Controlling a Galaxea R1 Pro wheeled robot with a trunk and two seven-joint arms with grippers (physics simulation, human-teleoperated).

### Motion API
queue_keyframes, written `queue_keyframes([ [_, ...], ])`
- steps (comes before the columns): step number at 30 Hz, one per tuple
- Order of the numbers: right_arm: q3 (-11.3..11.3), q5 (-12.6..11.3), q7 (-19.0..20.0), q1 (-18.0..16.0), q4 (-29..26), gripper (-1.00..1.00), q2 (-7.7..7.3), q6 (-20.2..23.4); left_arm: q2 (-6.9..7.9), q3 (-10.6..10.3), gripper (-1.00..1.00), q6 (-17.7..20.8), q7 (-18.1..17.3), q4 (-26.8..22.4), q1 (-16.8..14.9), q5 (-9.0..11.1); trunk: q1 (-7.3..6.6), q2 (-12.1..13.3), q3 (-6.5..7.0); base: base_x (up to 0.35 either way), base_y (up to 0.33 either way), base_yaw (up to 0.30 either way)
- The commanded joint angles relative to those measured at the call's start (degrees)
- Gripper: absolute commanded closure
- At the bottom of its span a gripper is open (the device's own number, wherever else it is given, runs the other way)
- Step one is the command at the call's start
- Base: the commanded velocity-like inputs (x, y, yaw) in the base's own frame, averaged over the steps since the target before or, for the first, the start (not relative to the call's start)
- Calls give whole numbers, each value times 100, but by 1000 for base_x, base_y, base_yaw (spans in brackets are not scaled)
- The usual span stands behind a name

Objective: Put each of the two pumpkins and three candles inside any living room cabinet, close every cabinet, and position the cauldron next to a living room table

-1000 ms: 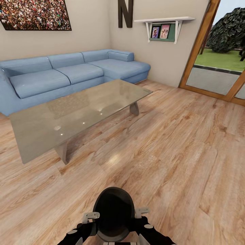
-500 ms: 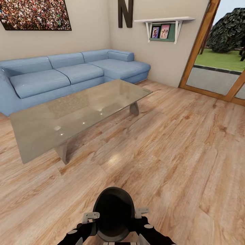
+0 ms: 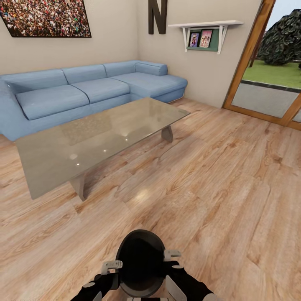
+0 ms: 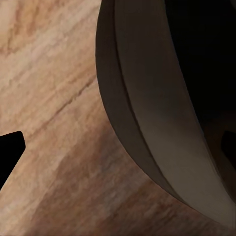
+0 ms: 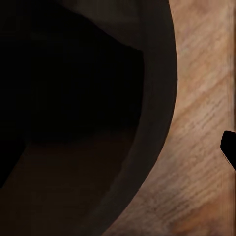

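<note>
The cauldron, a black round pot with a dark hollow, sits low in the head view just in front of my body, over the wood floor. My left gripper is at its left rim and my right gripper at its right rim. In the left wrist view the cauldron's wall passes between the two fingers, with bare floor showing between the outer fingertip and the wall. In the right wrist view the rim likewise stands apart from the outer fingertip. The glass-topped table lies ahead to the left, well away from the cauldron.
A blue corner sofa runs along the far walls behind the table. A wall shelf hangs at the back right, and an open doorway with a wooden frame leads outside on the right. Wood floor stretches between me and the table.
The whole view has shifted slightly, so the camera moved. My right gripper sits a little higher on the cauldron's rim, with more of that forearm showing. The cauldron keeps its place in the view.
</note>
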Motion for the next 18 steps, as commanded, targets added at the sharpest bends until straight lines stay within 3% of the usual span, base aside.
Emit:
queue_keyframes([
  [1, 48, -42, -63, -5, -13, -100, -4, 29, 8, -47, -100, 20, 42, -14, -2, 55, -1, -2, -4, 0, 0, 1],
  [18, 39, -48, -113, -10, 247, -100, -30, -71, 12, -42, -100, 20, 42, -25, -2, 72, -1, -2, -4, 0, 0, 0],
])
